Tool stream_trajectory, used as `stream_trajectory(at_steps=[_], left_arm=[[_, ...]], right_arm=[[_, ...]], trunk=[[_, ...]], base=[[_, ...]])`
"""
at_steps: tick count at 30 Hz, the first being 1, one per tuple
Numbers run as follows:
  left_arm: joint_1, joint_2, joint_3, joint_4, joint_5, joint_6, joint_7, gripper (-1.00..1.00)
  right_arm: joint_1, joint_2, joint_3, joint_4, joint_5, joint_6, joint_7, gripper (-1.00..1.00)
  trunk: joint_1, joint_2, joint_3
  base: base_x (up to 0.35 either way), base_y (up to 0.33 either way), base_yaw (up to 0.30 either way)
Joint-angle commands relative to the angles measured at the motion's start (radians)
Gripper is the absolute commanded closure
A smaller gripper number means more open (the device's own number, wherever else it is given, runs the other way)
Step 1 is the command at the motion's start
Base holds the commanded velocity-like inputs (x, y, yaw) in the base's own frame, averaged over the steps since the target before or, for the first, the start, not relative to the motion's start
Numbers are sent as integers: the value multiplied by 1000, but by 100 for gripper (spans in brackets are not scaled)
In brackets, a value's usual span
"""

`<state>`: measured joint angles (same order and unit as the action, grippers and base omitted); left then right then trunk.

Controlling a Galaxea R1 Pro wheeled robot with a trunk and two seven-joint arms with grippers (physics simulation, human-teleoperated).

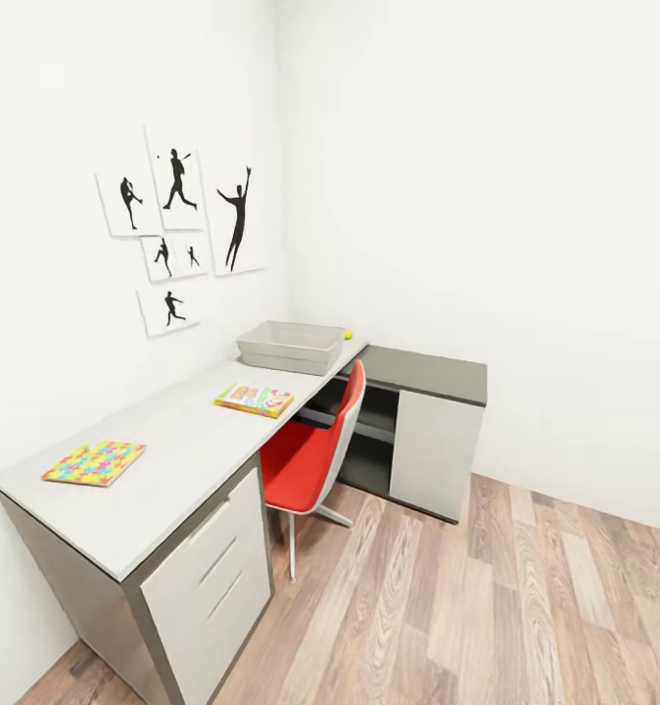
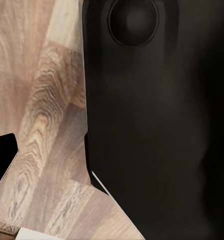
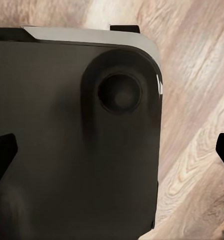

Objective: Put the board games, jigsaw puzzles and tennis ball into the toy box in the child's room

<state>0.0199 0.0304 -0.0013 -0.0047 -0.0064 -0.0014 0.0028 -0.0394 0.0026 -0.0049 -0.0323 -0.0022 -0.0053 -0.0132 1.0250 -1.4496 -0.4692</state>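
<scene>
The pale grey table (image 1: 173, 446) runs along the left wall in the head view. At its far end stands the light grey toy box (image 1: 291, 345), with the small tennis ball (image 1: 348, 334) just beside its right corner. A yellow-green board game (image 1: 255, 399) lies flat at mid-table near the front edge. A multicoloured jigsaw puzzle (image 1: 95, 462) lies flat near the table's close end. The bed is out of view. My left gripper (image 2: 112, 155) and right gripper (image 3: 113, 150) hang open over the robot's black body and the wood floor, holding nothing.
A red chair (image 1: 315, 450) is tucked against the table's middle. A lower dark-topped cabinet (image 1: 433, 431) fills the far corner. Black sports pictures (image 1: 178, 230) hang on the left wall. Wood-plank floor (image 1: 487, 607) spreads open to the right.
</scene>
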Motion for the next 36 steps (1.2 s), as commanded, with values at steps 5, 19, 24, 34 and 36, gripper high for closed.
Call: stream_trajectory(at_steps=[5,19,24,34,36], left_arm=[[0,0,0,0,0,0,0,-100],[1,0,1,0,0,0,0,-100],[1,0,1,0,0,0,0,-100],[0,0,1,0,0,0,0,-100],[0,0,1,0,0,0,0,-100]], right_arm=[[-1,0,0,0,1,0,-2,-100],[-2,2,1,0,2,1,-2,-100],[-2,2,2,0,2,2,-2,-100],[-3,2,3,0,2,2,-2,-100],[-3,2,3,0,2,2,-2,-100]], trunk=[[0,0,-1],[0,0,-1],[0,0,-1],[0,0,-1],[0,0,-1]], base=[[0,0,-272],[0,0,-280],[0,0,-283],[0,0,-283],[0,0,-283]])
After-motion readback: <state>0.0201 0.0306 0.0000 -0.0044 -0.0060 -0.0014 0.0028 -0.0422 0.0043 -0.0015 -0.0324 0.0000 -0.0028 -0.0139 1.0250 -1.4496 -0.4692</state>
